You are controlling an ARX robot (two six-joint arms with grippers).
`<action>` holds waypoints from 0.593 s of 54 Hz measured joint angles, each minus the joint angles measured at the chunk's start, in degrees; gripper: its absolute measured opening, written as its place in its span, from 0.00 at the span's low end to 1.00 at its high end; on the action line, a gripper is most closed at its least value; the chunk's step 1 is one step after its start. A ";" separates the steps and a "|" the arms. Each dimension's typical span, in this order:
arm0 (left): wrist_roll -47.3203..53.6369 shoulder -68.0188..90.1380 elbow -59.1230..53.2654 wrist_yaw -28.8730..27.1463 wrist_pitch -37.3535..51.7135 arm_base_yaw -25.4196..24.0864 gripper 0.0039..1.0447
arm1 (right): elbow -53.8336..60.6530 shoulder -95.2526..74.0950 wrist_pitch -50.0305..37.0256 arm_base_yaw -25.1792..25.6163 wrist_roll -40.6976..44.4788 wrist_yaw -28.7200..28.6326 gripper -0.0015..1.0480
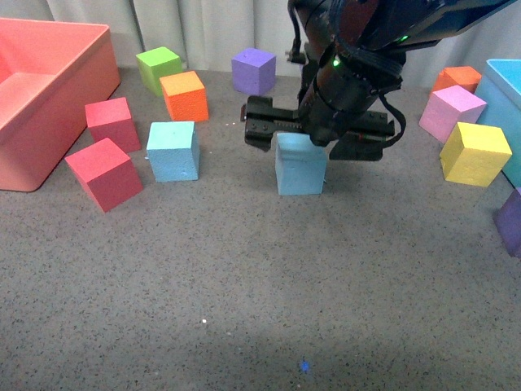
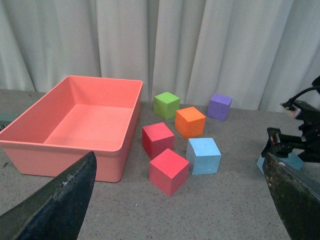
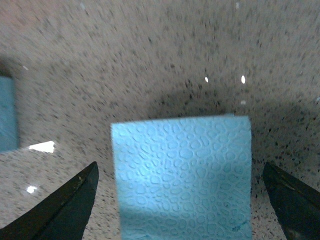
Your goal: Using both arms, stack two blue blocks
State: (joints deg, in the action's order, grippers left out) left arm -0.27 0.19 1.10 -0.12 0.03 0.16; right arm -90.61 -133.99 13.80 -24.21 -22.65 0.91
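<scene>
Two blue blocks rest on the grey table. One blue block (image 1: 172, 151) (image 2: 203, 155) stands left of centre beside the red cubes. The other blue block (image 1: 299, 167) (image 3: 182, 175) sits in the middle, directly under my right gripper (image 1: 319, 134) (image 3: 180, 200). That gripper is open, its fingers spread on either side of the block without touching it. In the left wrist view this block (image 2: 295, 162) is mostly hidden behind the right arm. My left gripper (image 2: 180, 210) is open, holds nothing, and hangs well back from the cubes; it does not show in the front view.
A pink bin (image 1: 41, 98) fills the left. Two red cubes (image 1: 104, 173), an orange cube (image 1: 185, 95), a green cube (image 1: 159, 67) and a purple cube (image 1: 253, 71) surround the left block. A pink cube (image 1: 452, 112), a yellow cube (image 1: 475, 153) and a turquoise bin (image 1: 505, 90) stand at the right.
</scene>
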 joint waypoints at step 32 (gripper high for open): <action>0.00 0.00 0.00 0.00 0.00 0.00 0.94 | 51.87 26.69 -83.25 7.41 21.42 15.87 0.32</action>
State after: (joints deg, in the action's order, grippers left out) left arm -0.27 0.19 1.10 -0.12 0.03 0.16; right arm -38.74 -107.31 -69.45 -16.80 -1.23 16.78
